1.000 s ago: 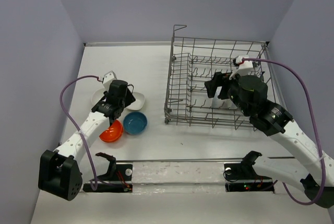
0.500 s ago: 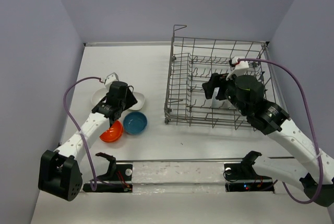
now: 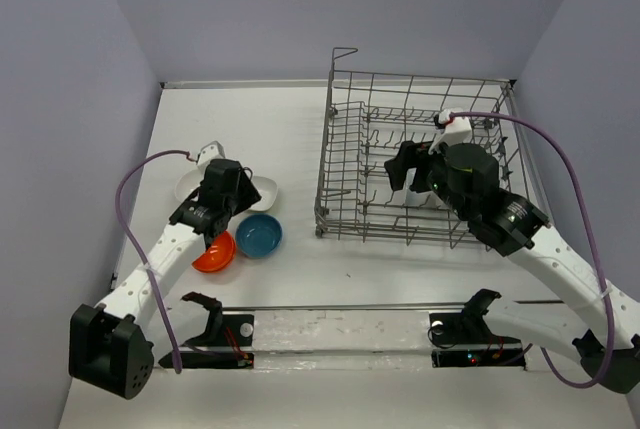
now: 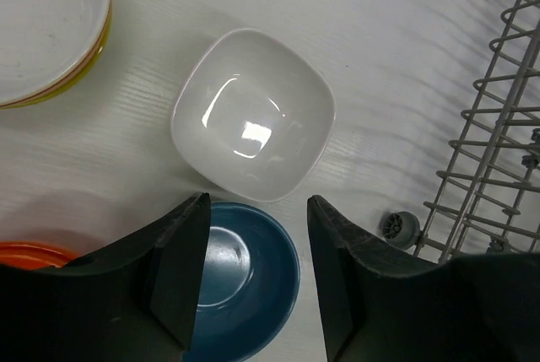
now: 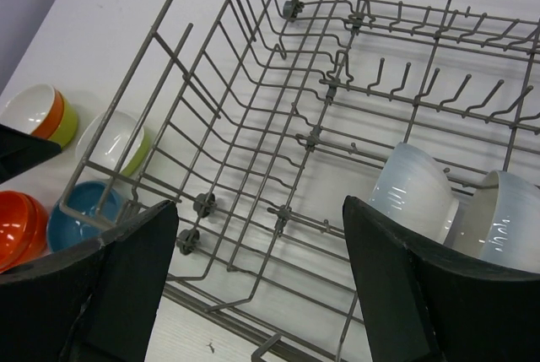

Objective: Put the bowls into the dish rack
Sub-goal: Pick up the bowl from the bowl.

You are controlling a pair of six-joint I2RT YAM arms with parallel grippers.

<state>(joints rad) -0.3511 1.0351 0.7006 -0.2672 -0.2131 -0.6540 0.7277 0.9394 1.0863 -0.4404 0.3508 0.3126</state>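
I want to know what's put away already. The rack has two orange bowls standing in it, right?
Not quite. The two bowls standing in the rack are white, not orange. The right wrist view shows them side by side among the tines. The orange bowl sits outside the rack.

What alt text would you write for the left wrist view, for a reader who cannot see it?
The open left gripper frames a blue bowl, with a squarish white bowl beyond it on the white table. The dish rack fills the right edge; an orange bowl and a round white bowl show at left.
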